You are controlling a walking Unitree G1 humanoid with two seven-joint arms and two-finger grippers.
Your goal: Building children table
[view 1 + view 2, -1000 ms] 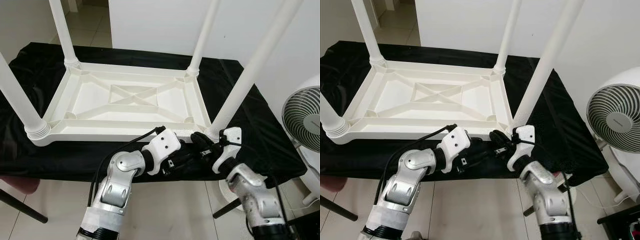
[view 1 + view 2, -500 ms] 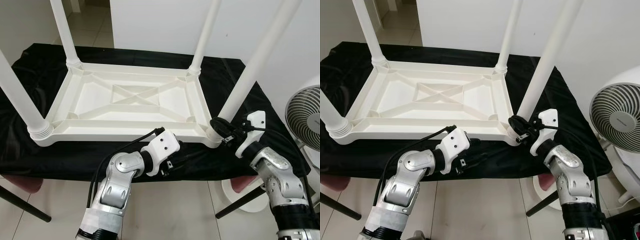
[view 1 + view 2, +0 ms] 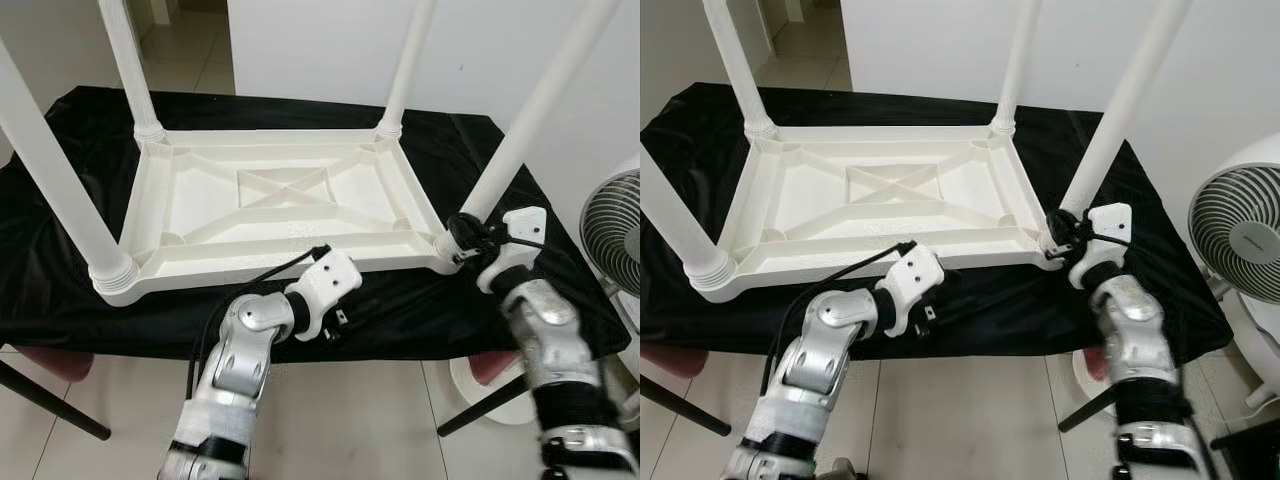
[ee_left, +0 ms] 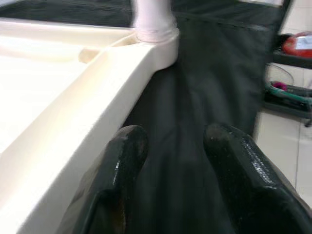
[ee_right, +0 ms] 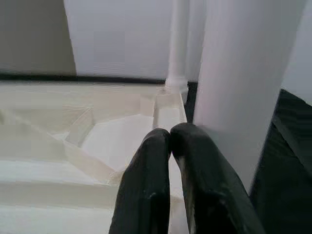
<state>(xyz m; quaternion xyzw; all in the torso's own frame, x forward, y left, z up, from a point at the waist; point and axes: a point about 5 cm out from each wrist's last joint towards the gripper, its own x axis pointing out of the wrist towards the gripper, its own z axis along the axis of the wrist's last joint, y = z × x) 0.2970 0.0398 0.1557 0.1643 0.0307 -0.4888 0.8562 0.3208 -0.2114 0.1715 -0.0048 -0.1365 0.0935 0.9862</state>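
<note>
A white plastic children's table (image 3: 290, 262) lies upside down on a black cloth, its four legs pointing up. My right gripper (image 3: 462, 233) is shut with nothing between its fingers (image 5: 151, 165), and it rests against the base of the near-right leg (image 3: 530, 120). My left gripper (image 3: 343, 320) hangs open just below the table's front rail (image 4: 73, 97), with black cloth between its fingers (image 4: 124, 161). The near-left leg (image 3: 50, 160) stands at the left front corner.
The black cloth (image 3: 480, 150) covers a larger table that carries everything. A white floor fan (image 3: 612, 230) stands at the right. A pink seat (image 3: 45, 365) on dark legs sits at the lower left, over a tiled floor.
My right gripper has swung out from under the front rail to the base of the near-right leg. The upturned table has turned a little on the cloth. My left gripper stays by the front rail.
</note>
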